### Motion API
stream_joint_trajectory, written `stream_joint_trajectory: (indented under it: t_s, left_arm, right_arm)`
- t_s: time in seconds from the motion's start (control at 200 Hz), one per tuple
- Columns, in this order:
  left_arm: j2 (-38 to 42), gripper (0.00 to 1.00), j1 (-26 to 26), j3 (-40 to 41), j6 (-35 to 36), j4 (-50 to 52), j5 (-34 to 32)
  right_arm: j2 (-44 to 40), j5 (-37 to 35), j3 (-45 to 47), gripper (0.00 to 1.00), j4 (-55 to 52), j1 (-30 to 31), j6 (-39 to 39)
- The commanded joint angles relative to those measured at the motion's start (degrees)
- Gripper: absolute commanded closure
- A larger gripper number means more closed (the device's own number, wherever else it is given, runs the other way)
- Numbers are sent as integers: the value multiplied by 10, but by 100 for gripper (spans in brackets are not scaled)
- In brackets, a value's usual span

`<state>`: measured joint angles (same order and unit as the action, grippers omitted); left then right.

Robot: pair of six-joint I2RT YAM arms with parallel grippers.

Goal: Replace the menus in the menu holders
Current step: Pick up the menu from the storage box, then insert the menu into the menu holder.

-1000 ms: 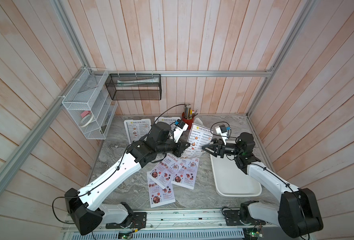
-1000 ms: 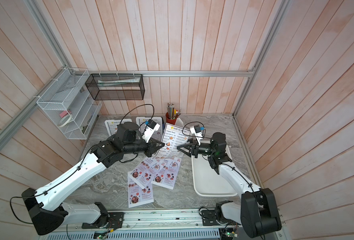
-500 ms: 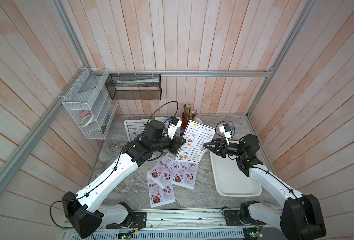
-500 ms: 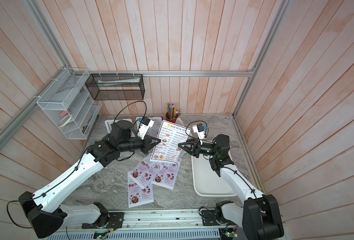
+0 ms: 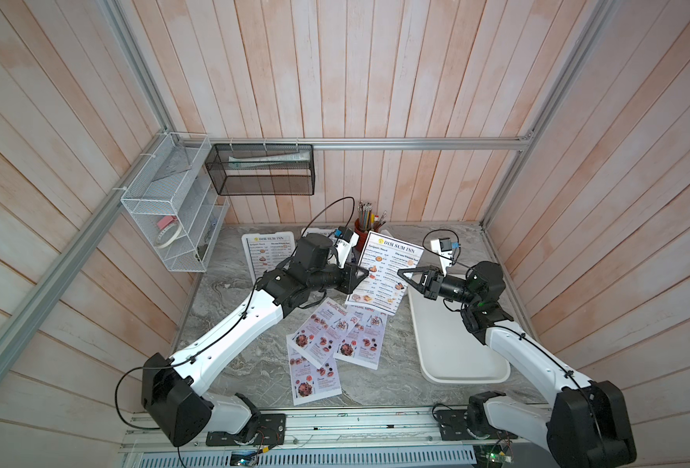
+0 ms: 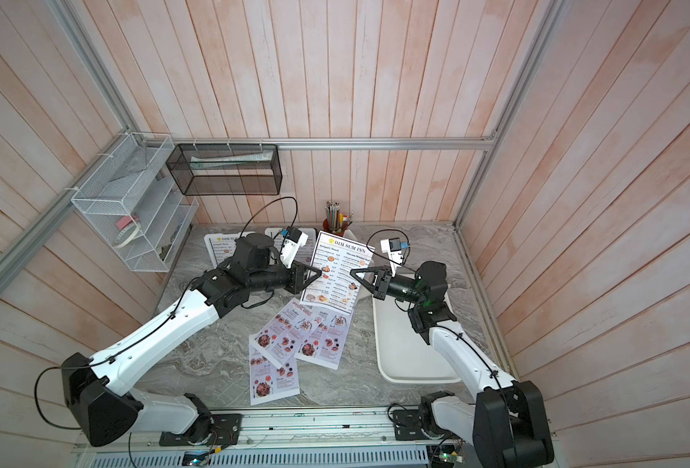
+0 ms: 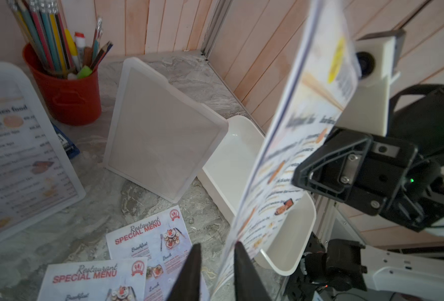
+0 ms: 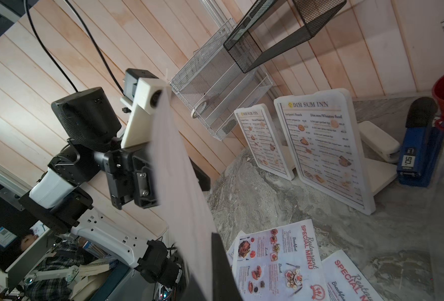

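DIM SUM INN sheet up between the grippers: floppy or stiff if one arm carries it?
Likely fairly stiff: the DIM SUM INN sheet stands almost flat in the air with the right gripper shut on one edge. Probably light: a thin edge pinch carries it, so fast moves may bow it.

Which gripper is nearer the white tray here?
Right. The right gripper, shut on the menu, hangs above the tray at its far corner; the left gripper is on the menu's other side, away from the tray.
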<state>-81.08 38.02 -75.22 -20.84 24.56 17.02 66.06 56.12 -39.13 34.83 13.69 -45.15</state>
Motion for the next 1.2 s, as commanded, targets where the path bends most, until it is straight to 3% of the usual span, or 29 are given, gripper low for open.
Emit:
stream_joint_trajectory:
  t_s: [0.0, 0.2, 0.385, 0.49, 0.65, 0.87, 1.195]
  left_arm:
    - [5, 43, -2, -3, -55, -28, -85]
    - [19, 35, -3, 38, -85, -48, -170]
    - [-41, 38, 2, 57, -104, -86, -144]
    - [-62, 39, 21, 55, -104, -90, -165]
    - [-65, 39, 39, 58, -99, -74, -191]
    - [-31, 39, 41, 95, -97, -43, -226]
    - [-8, 39, 39, 128, -104, -24, -244]
  right_arm:
    - [-28, -61, -45, 100, -71, 3, 26]
    - [-55, -205, -154, 100, -288, 2, 136]
    - [-38, -339, -269, 100, -421, 1, 212]
    - [-14, -382, -319, 100, -463, -4, 247]
    - [26, -387, -355, 100, -478, -25, 271]
    - [71, -319, -384, 100, -500, -58, 295]
    - [73, -244, -389, 100, -501, -89, 311]
